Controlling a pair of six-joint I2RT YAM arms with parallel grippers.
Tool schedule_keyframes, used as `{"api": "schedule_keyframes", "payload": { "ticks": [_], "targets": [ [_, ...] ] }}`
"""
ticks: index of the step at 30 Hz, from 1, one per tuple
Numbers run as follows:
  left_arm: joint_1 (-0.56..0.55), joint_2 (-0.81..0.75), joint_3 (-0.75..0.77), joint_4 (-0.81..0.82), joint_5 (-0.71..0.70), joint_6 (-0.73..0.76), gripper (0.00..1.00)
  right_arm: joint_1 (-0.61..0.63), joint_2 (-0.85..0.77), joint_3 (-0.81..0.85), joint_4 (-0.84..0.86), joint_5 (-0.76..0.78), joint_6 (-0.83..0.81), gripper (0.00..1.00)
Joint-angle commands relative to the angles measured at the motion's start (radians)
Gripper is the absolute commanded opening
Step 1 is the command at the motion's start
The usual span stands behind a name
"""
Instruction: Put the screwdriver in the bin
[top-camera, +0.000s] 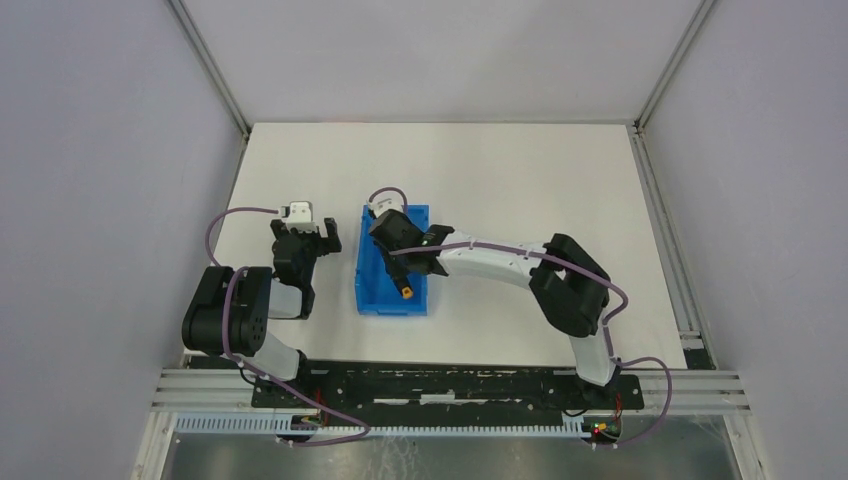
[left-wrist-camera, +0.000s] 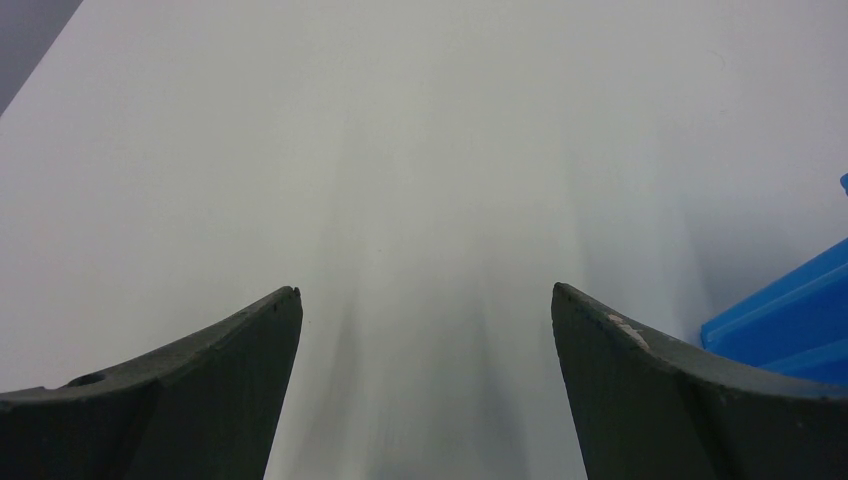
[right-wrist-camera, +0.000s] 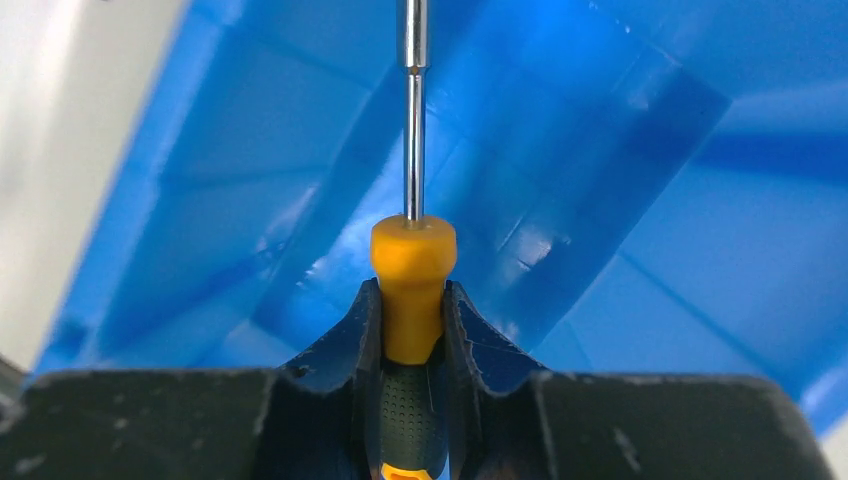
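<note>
The blue bin (top-camera: 384, 300) lies on the white table a little left of centre. My right gripper (top-camera: 404, 279) hangs over the bin, shut on the screwdriver (top-camera: 407, 291). In the right wrist view the fingers (right-wrist-camera: 365, 330) clamp the orange and black handle of the screwdriver (right-wrist-camera: 412, 262). Its thin metal shaft points away, down into the bin's inside (right-wrist-camera: 650, 230). My left gripper (top-camera: 320, 236) is open and empty over the table just left of the bin. The left wrist view shows its gripper (left-wrist-camera: 425, 295) wide apart above bare table.
A corner of the bin (left-wrist-camera: 790, 320) shows at the right edge of the left wrist view. The white table (top-camera: 520, 180) is bounded by grey walls at the back and sides. The arm bases sit on a rail (top-camera: 450, 385) at the near edge.
</note>
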Motion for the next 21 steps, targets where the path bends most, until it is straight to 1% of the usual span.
{"api": "schedule_keyframes", "payload": {
  "ticks": [1, 4, 7, 8, 12, 16, 21],
  "targets": [
    [0.005, -0.016, 0.002, 0.026, 0.007, -0.021, 1.00, 0.008, 0.052, 0.053, 0.018, 0.061, 0.029, 0.03],
    [0.005, -0.015, 0.002, 0.026, 0.006, -0.021, 1.00, 0.008, 0.103, 0.064, 0.010, 0.044, 0.032, 0.20],
    [0.005, -0.015, 0.002, 0.025, 0.007, -0.021, 1.00, 0.008, 0.133, 0.081, -0.003, 0.040, 0.028, 0.36],
    [0.005, -0.016, 0.002, 0.025, 0.008, -0.021, 1.00, 0.008, 0.136, 0.084, -0.006, 0.042, 0.027, 0.39],
    [0.005, -0.015, 0.002, 0.025, 0.006, -0.021, 1.00, 0.008, 0.109, 0.102, -0.013, 0.064, 0.017, 0.48],
    [0.005, -0.014, 0.002, 0.026, 0.006, -0.021, 1.00, 0.014, 0.040, 0.120, -0.002, 0.077, -0.003, 0.48],
    [0.005, -0.016, 0.002, 0.026, 0.008, -0.021, 1.00, 0.039, -0.102, 0.153, 0.041, 0.086, -0.068, 0.49]
  ]
}}
